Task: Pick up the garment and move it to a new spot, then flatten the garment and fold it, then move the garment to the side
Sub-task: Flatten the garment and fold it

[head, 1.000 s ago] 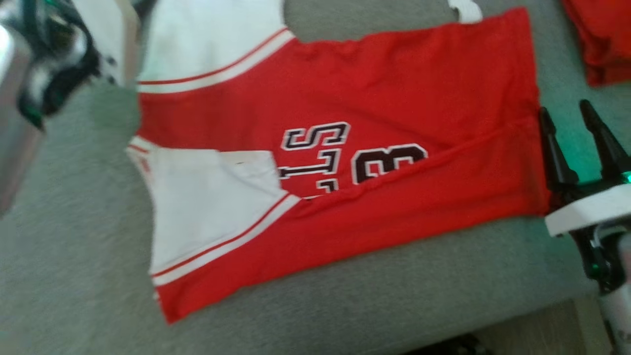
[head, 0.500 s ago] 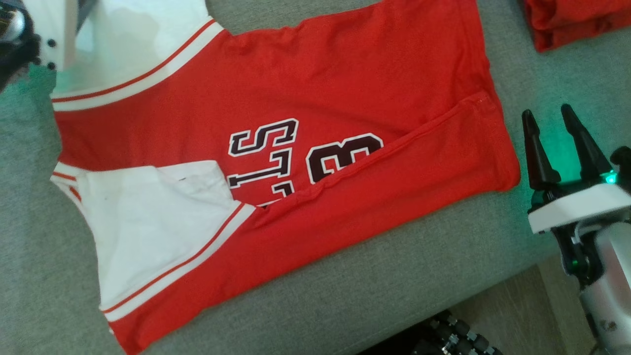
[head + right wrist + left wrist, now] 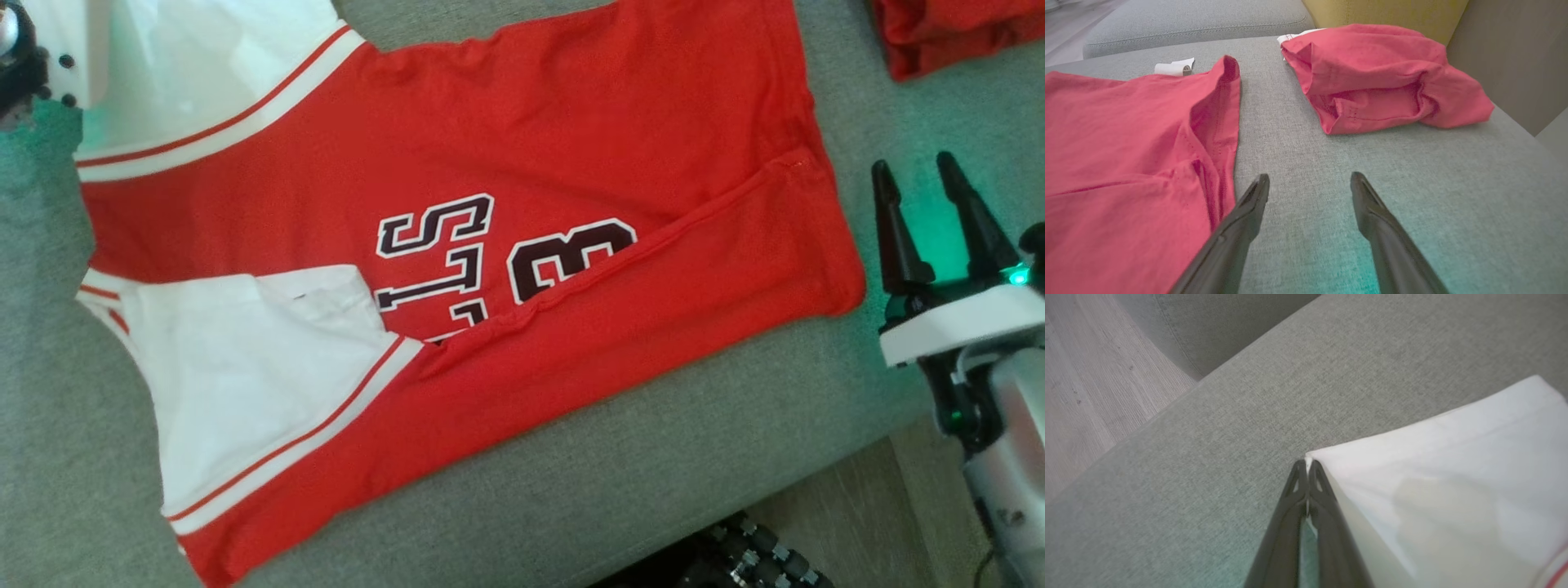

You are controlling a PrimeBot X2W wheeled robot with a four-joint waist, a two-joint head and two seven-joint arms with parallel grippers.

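The left gripper [image 3: 1307, 464] is clenching its two dark fingers [image 3: 1329, 516] tight on the outer corner of the shirt's white sleeve [image 3: 1453, 477]. A sliver of white cloth is showing between them, though whether that corner is lifting off the seat I cannot tell. The shirt [image 3: 571, 139], red with white sleeves, is lying spread out across the grey sofa [image 3: 653, 482]. Its near long edge is folding up over part of the dark lettering [image 3: 506, 253], and its other sleeve [image 3: 269, 367] is lying turned in across the body. At the shirt's hem end the right gripper [image 3: 914, 167] is standing released — fingers wide apart, nothing between them, pointing over bare sofa just beside the hem and not touching it. Past the hem, apart from the shirt, a bunched red cloth [image 3: 1384, 77] is sitting on the same seat. A small white tag [image 3: 1173, 67] is peeking out at the shirt's far edge. Beyond the shirt's sleeve end, off the sofa's edge, pale wooden floor [image 3: 1086, 396] is showing.
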